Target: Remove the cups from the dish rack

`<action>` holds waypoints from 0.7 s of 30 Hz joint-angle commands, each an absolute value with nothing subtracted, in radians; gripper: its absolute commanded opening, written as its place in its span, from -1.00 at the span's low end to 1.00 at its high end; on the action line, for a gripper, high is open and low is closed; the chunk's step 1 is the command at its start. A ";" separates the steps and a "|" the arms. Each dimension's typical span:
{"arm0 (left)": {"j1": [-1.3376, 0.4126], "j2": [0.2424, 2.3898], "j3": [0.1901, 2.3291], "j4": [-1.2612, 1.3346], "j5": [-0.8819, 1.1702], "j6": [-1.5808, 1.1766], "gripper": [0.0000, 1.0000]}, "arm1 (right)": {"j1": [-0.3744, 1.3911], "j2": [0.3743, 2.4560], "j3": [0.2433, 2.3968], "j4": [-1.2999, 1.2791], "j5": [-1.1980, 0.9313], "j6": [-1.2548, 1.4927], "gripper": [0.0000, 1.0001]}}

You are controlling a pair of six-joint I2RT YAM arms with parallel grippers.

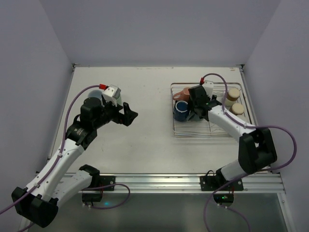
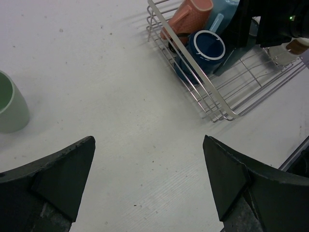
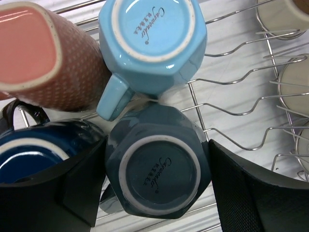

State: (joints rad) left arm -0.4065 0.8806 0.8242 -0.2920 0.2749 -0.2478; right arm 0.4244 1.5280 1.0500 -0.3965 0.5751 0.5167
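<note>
On the table [image 1: 145,140], the rack [image 1: 188,132] is sitting at the right, its cups lying packed base-up, presumably for draining. Your right arm [image 1: 251,150] is reaching down over its left half. Your left arm [image 1: 72,145] is hovering mid-table, well apart, likely avoiding interference. The right gripper [image 3: 157,186] is straddling the inverted teal cup [image 3: 157,164], pads at its sides; whether they are clamping, I cannot tell. The left gripper [image 2: 149,183] is gaping wide, holding nothing.
</note>
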 commanded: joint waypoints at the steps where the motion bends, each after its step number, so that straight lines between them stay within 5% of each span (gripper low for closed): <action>1: -0.407 0.876 0.821 -0.212 0.325 -0.273 0.95 | 0.428 1.404 1.017 -0.356 0.588 0.545 -0.20; 15: -0.462 0.949 0.703 0.193 0.663 -0.667 0.89 | 0.426 0.853 0.796 -0.207 0.344 0.526 -0.45; 21: -0.571 1.104 0.655 0.524 0.696 -0.845 0.83 | 0.428 0.695 0.681 0.056 -0.130 0.688 -0.47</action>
State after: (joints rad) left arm -0.5243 1.0573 0.6704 0.2466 0.6338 -0.6872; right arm 0.4244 0.7395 0.7013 -0.2298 0.1810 0.5640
